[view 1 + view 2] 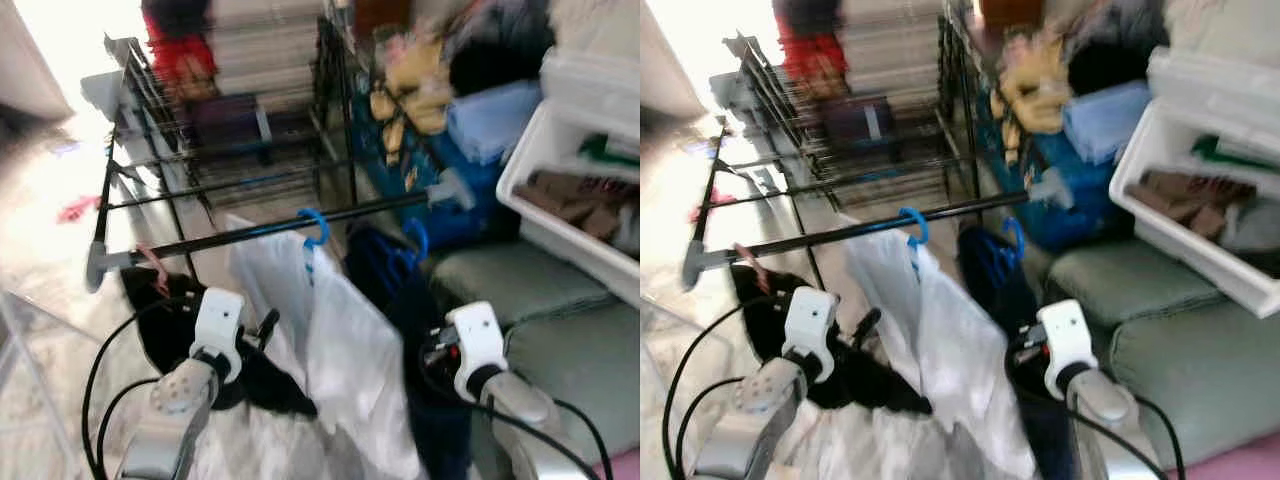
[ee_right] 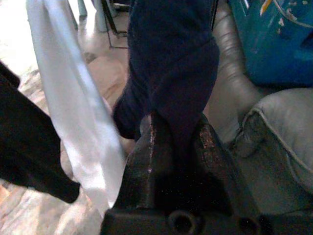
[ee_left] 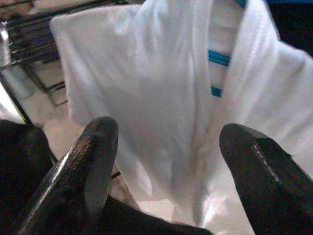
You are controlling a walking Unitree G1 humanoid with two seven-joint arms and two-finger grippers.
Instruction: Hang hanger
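Navy garment (image 2: 171, 73) hangs pinched in the right gripper (image 2: 176, 142), its blue hanger (image 1: 416, 240) just under the rail (image 1: 270, 228); left gripper (image 3: 171, 147) gapes empty.

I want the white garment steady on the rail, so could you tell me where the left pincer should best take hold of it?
Judging by its pose, take the white garment at its collar fold just under the blue hanger hook, coming from the robot's side. There the cloth bunches narrow over the hanger; lower down it hangs broad and loose. The left pincer already faces it, open.
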